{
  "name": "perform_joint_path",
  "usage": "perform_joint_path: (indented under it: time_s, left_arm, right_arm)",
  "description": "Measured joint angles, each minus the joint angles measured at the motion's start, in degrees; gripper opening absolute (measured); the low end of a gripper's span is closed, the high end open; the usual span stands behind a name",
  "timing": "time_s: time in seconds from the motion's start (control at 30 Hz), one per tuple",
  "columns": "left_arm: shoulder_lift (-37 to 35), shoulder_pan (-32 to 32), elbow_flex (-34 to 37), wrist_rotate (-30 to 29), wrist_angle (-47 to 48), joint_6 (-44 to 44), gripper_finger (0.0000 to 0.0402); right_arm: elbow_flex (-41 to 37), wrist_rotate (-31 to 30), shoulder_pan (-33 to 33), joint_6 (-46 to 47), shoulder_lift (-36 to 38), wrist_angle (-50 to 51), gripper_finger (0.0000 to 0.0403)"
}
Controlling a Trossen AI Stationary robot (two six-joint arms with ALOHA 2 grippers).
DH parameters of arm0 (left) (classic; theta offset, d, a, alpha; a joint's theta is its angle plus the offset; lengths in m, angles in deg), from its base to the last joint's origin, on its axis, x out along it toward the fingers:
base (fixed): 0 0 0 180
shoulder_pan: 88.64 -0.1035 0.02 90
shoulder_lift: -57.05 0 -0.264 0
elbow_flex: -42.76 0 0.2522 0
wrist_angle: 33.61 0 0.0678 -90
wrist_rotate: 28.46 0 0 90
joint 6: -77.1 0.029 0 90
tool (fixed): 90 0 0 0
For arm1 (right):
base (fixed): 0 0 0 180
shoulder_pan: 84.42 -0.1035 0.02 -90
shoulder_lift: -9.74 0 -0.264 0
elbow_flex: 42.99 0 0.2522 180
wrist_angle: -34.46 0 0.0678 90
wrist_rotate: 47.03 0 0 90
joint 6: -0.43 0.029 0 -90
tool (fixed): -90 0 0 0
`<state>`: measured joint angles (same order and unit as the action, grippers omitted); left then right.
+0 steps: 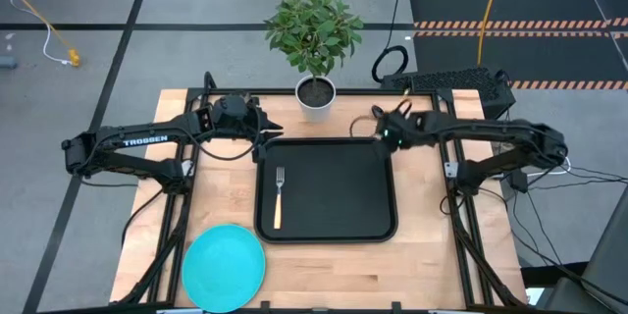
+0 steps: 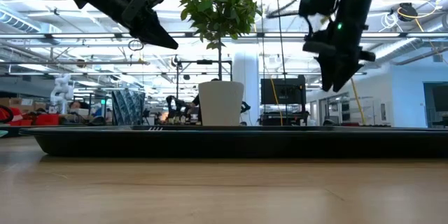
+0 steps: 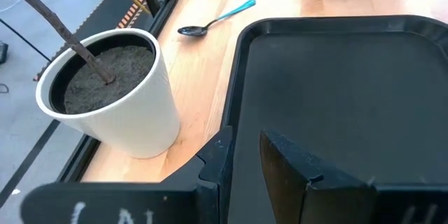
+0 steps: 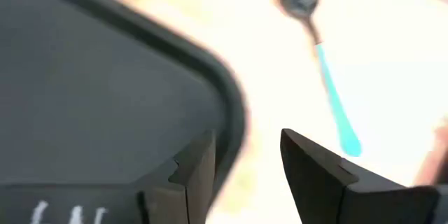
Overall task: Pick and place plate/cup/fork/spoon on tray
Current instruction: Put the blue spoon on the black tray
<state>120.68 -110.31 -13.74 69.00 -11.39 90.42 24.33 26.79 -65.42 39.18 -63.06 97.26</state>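
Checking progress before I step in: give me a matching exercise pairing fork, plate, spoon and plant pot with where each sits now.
1 fork
2 plate
3 spoon
4 plant pot

A on bare table, near left corner
B on the tray
C table's far edge, behind the tray's middle
D on the table by the tray's far right corner

1-B, 2-A, 3-D, 4-C

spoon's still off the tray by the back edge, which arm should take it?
Right. The spoon lies on the table beyond the tray's far right corner, and the right gripper hangs open almost above it. The left gripper sits at the far left corner, left of the plant pot.
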Motion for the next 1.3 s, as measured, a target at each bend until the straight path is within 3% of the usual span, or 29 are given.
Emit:
perform_joint_path:
  time_s: [0.3,0.57,1.0,1.3]
  left_arm:
    - [0.0,0.0,0.0,0.0,-0.8,-0.3,0.0076]
    - [0.0,-0.9,0.0,0.0,-0.6,-0.1,0.0076]
    - [0.0,-1.9,0.0,0.0,1.3,-0.3,0.0076]
    - [0.0,-1.9,0.0,0.0,2.5,-0.5,0.0076]
  right_arm:
    - [0.5,5.8,13.9,-21.5,-7.6,-5.3,0.0144]
    - [4.3,5.9,19.6,-32.6,-14.4,-5.3,0.0142]
    - [4.5,7.3,21.8,-41.1,-23.5,-6.2,0.0141]
    - [4.5,7.3,25.1,-43.7,-25.8,-8.8,0.0141]
